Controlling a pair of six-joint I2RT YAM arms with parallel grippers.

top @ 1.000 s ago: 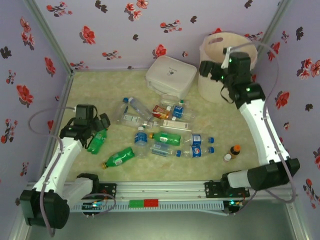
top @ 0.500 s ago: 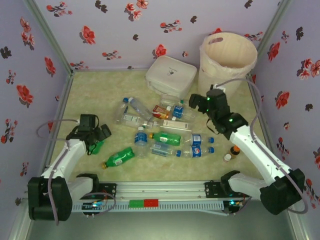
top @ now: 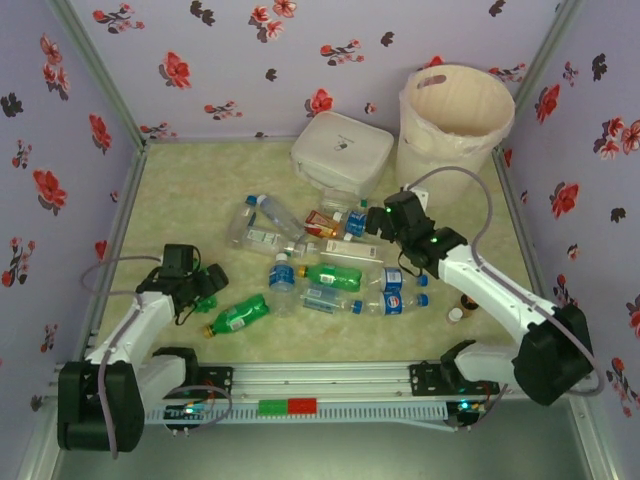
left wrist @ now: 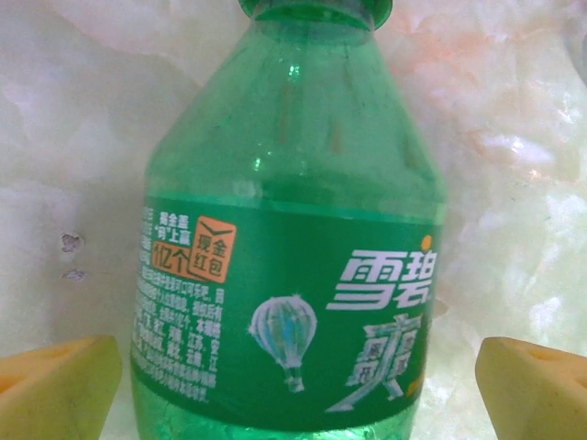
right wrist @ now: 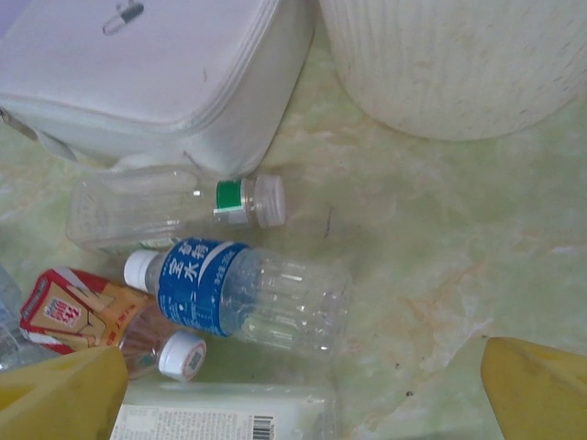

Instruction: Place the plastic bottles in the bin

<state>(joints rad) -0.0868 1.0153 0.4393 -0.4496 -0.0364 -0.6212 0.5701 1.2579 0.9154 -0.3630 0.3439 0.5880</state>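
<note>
The jaws of my left gripper [left wrist: 295, 392] are standing wide apart, flanking a green Sprite bottle [left wrist: 293, 183] (white lettering, balloon logo) lying on the marbled tabletop [left wrist: 514, 137]. My right gripper [right wrist: 298, 394] is gaping over a clear blue-labelled bottle [right wrist: 243, 293] lying near the ribbed cream bin [right wrist: 459, 64].

Pale marbled tabletop [top: 180, 180] with plastic bottles [top: 335, 276], white case [top: 342, 150], bin [top: 440, 170].

You see a green bottle [left wrist: 292, 229] with a green label, white lettering and an orange patch, on a pale marbled desk [left wrist: 55, 137]. The bin [top: 440, 160] is cream-white, the walls [top: 250, 60] lilac with red flowers.
</note>
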